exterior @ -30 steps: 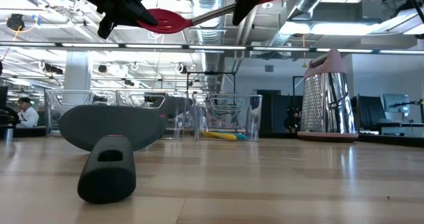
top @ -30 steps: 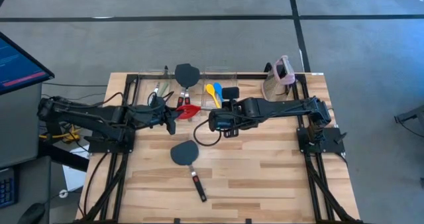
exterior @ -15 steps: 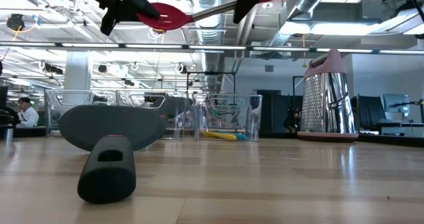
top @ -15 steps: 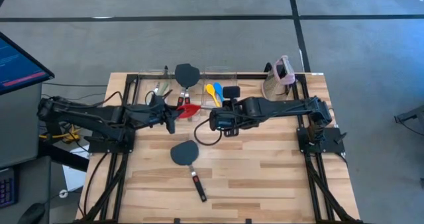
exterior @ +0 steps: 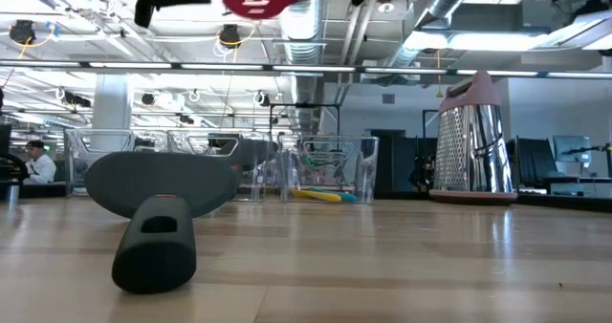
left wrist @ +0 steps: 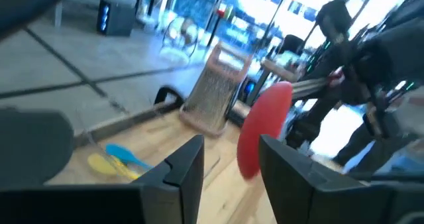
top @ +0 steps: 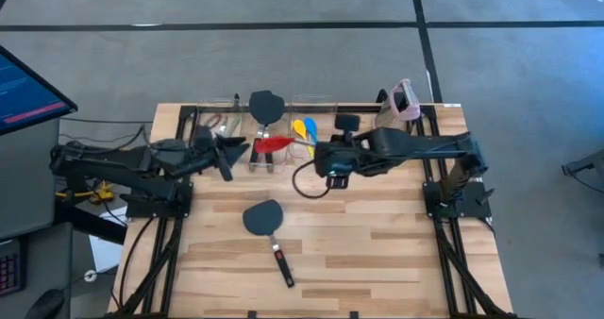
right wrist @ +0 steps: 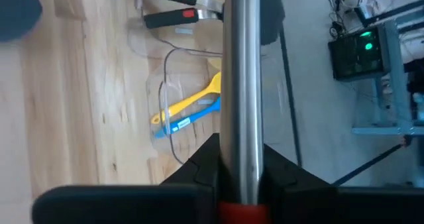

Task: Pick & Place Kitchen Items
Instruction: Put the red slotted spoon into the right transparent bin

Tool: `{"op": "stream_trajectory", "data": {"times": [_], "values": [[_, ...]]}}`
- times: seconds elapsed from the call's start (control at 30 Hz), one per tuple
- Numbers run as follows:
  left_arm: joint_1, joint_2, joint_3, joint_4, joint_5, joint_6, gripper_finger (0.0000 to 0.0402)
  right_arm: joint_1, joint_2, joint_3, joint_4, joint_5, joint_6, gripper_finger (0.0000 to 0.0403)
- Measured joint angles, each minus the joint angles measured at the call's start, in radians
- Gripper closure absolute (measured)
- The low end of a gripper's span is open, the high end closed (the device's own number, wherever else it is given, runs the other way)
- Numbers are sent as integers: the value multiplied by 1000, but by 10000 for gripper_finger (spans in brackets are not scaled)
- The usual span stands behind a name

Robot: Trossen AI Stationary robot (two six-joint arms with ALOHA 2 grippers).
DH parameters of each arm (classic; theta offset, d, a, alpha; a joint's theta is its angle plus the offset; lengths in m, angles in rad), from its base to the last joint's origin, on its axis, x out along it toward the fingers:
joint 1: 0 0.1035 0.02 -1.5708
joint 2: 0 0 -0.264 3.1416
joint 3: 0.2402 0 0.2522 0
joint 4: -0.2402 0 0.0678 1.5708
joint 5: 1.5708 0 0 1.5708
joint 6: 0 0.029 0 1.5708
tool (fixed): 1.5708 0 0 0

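right gripper [top: 332, 159] clamps the red spoon [top: 274, 143] | left gripper [top: 225, 152] open, clear | lower the spoon slowly – keep it level – over the bins [top: 302, 102]

Overhead and table-level cameras both frame the red slotted spoon [top: 272, 143].

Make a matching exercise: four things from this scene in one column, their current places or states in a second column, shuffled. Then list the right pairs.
Things
1. red slotted spoon
2. yellow and blue spoons
3. grey spatula
4. left tool

States
A. lying flat on the bare table, near the middle
B. lying inside a clear bin
C. open, holding nothing
D. held in the air by the right tool

Pairs: 1-D, 2-B, 3-A, 4-C
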Motion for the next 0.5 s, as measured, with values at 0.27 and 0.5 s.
{"op": "stream_trajectory", "data": {"times": [0.27, 0.5], "values": [[0, -123, 1, 12, 30, 80, 307, 7, -116, 1, 26, 96, 173, 366], [0, -157, 1, 17, 100, 104, 345, 33, -174, 1, 180, 198, 258, 367]]}}
